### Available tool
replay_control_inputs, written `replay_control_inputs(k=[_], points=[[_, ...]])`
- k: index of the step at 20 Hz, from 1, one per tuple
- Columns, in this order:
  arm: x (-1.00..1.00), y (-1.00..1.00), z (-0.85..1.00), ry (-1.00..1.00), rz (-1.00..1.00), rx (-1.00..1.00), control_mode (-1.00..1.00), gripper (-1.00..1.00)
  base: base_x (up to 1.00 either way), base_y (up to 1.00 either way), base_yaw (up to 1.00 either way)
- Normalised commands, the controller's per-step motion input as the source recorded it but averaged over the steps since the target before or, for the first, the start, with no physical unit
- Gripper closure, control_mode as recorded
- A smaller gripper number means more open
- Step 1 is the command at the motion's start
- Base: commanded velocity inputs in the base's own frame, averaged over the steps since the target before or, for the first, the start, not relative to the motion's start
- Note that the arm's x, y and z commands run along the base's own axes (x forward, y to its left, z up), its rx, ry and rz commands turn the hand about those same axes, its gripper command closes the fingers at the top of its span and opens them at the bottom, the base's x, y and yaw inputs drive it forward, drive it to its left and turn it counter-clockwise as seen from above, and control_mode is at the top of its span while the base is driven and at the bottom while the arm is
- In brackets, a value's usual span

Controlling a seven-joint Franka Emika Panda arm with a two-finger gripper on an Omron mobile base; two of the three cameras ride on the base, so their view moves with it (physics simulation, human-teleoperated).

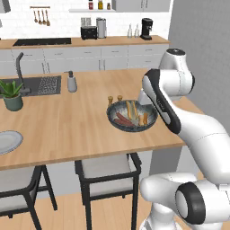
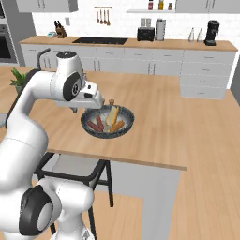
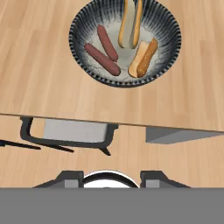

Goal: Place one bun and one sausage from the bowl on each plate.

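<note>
The dark speckled bowl [image 1: 111,115] [image 2: 87,124] [image 3: 78,49] stands on the wooden island near its front edge. Inside lie two red-brown sausages [image 3: 107,42] [image 3: 101,59] side by side on one half. Two split buns fill the other half, one long and pale [image 3: 131,22], one smaller and golden [image 3: 143,58]. My gripper [image 3: 113,177] hangs above the island's front edge, short of the bowl. It is open, with nothing between its fingers. A pale grey plate [image 1: 6,141] lies far to the left on the island.
Two small shakers [image 1: 114,98] stand just behind the bowl. A soap dispenser [image 1: 72,82], a sink [image 1: 38,85] and a potted plant [image 1: 12,94] are at the island's left. Black-framed stools [image 1: 110,173] [image 3: 74,131] sit under the front edge.
</note>
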Motion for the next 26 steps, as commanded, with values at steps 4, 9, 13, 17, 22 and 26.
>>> replay_control_inputs(k=[4,9,13,17,22,26], points=[[0.21,0.01,-0.24,-0.04,0.00,0.00,-1.00,-1.00,0.00,0.00,0.00],[0.92,-0.22,-0.22,-0.01,0.00,0.00,-1.00,-1.00,0.00,0.00,0.00],[0.97,-0.23,-0.14,0.00,0.00,0.00,-1.00,-1.00,0.00,0.00,0.00],[0.59,-0.06,-0.17,0.00,0.00,0.00,-1.00,-1.00,0.00,0.00,0.00],[0.32,0.00,-0.28,0.00,0.00,0.00,-1.00,-1.00,0.00,0.00,0.00],[0.10,0.00,-0.33,0.00,0.00,0.00,-1.00,-1.00,0.00,0.00,0.00]])
